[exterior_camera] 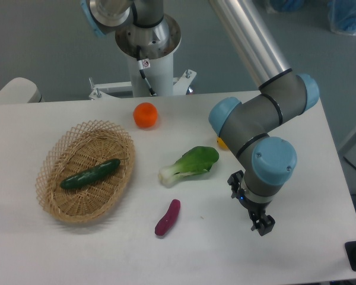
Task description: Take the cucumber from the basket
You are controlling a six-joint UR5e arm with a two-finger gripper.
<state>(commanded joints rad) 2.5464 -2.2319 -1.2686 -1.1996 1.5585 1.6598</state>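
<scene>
White tabletop, grey floor behind, arm base at the far edge. Basket (86, 172) sat at the left; cucumber (91, 174) lay flat inside it, angled diagonally across the middle, not touching the lattice rim as far as I could see. Gripper (262, 225) hung over the near right of the table, well apart from the basket, holding nothing. The fingers were apart.

Handling guess: cucumber looked stiff, light and glossy, so probably slippery. I'd take it at mid-length, jaws across the narrow width, coming straight down to stay off the wicker. Looks: dark green, slim, slightly curved, roughly half the basket's length.

Also out: orange (146, 115), bok choy (191, 165), purple sweet potato (168, 218), something yellow (222, 143) behind the arm.
</scene>
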